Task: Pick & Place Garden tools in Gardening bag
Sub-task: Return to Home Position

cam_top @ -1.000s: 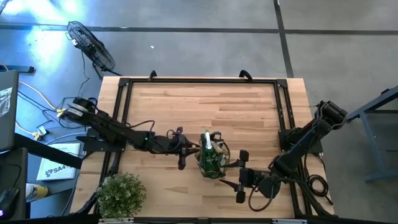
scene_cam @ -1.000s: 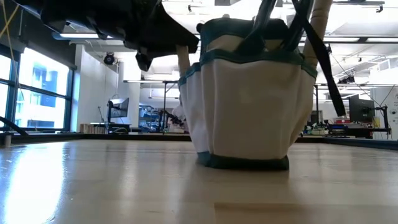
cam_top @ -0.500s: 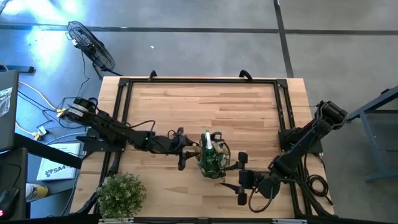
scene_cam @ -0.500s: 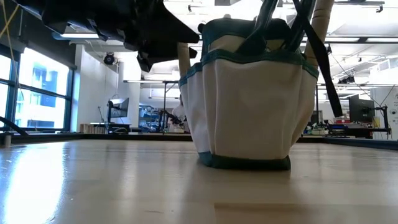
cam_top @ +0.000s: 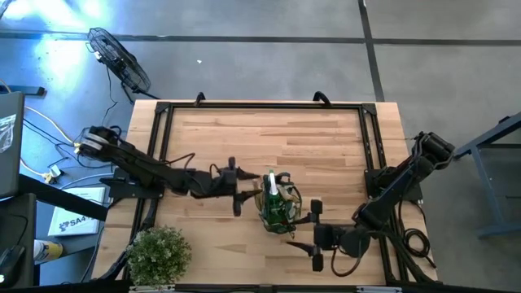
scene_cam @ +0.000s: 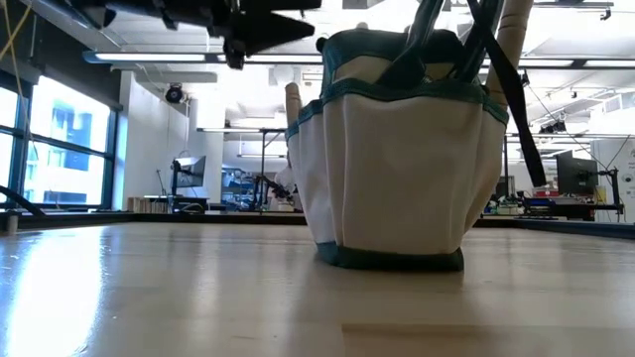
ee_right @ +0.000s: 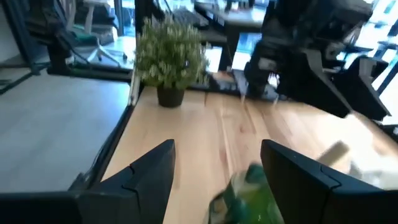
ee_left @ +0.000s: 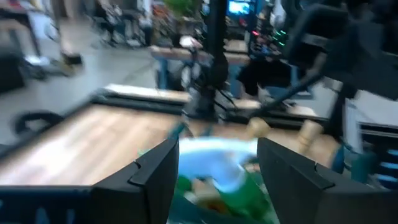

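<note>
Both sets of fingers are apart: left gripper (cam_top: 235, 187) at 9 o'clock of the gardening bag (cam_top: 277, 205), right gripper (cam_top: 314, 233) at its 4 o'clock. Bag upright at the desk's (cam_top: 269, 138) middle, wooden tool handles (scene_cam: 510, 28) protruding.

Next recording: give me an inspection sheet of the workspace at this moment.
Surface: wooden table, light planks, no spills seen.
Job's things: bag upright between the grippers; tool handles stick out; no tools seen loose.
Clutter: potted plant at a left-side corner.
Grippers: left gripper and right gripper open, either side of the bag, holding nothing.
Cables: cables looped beside the right arm.
Surroundings: fan on the floor.
</note>
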Robot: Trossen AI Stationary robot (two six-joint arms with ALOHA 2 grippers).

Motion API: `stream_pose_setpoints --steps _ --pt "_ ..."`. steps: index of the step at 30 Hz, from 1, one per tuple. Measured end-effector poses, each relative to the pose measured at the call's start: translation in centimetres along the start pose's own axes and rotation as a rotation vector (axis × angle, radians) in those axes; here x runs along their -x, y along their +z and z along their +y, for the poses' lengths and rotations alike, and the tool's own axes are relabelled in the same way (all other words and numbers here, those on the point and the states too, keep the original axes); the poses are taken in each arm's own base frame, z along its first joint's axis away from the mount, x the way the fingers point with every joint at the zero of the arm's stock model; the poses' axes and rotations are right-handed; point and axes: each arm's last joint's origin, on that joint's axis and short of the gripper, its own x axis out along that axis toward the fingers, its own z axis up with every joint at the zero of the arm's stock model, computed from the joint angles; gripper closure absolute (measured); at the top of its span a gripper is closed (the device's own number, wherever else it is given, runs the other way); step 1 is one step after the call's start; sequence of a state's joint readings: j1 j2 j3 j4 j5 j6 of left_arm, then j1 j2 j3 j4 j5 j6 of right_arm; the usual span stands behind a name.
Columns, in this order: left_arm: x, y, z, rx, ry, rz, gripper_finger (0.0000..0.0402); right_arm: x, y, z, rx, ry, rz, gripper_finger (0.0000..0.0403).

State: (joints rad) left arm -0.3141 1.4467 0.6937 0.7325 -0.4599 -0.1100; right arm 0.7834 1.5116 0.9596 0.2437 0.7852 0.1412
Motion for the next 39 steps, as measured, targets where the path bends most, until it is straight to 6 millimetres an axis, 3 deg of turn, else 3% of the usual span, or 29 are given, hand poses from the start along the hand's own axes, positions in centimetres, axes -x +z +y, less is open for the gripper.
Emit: stream_pose_setpoints --steps 6,10,15,18,24,27,31,35,39 --pt "1.6 2.5 1.0 -0.086 0.165 -0.052 0.0190 0.7 1.7 -0.6 0.125 -0.085 -0.090 0.0174" --pt "3.0 3.7 1.7 -0.132 0.232 -0.011 0.0190 2.1 3.6 -2.2 0.095 -0.173 -0.132 0.0174" --pt "5.3 4.6 2.9 -0.193 0.278 0.079 0.0190 4.8 6.9 -5.1 -0.013 -0.068 -0.231 0.0182" --pt "6.7 5.1 3.5 -0.179 0.296 0.119 0.0190 6.4 7.9 -6.9 -0.004 -0.014 -0.236 0.0205" --pt "10.4 6.4 4.6 -0.063 0.246 0.153 0.0211 8.2 7.3 -10.5 0.097 -0.053 -0.095 0.0283" --pt "12.5 7.1 5.2 -0.050 0.228 0.152 0.0246 8.5 6.6 -11.9 0.085 -0.068 -0.006 0.0329" --pt "15.2 7.9 6.0 -0.037 0.187 0.132 0.0314 8.0 6.0 -12.7 0.047 0.065 0.066 0.0388" --pt "17.1 8.1 7.0 -0.050 0.209 0.131 0.0388 7.7 5.5 -13.0 0.142 0.266 0.122 0.0394" --pt "18.6 7.9 8.2 -0.029 0.286 0.136 0.0394 7.8 5.2 -13.8 0.180 0.408 0.153 0.0398"
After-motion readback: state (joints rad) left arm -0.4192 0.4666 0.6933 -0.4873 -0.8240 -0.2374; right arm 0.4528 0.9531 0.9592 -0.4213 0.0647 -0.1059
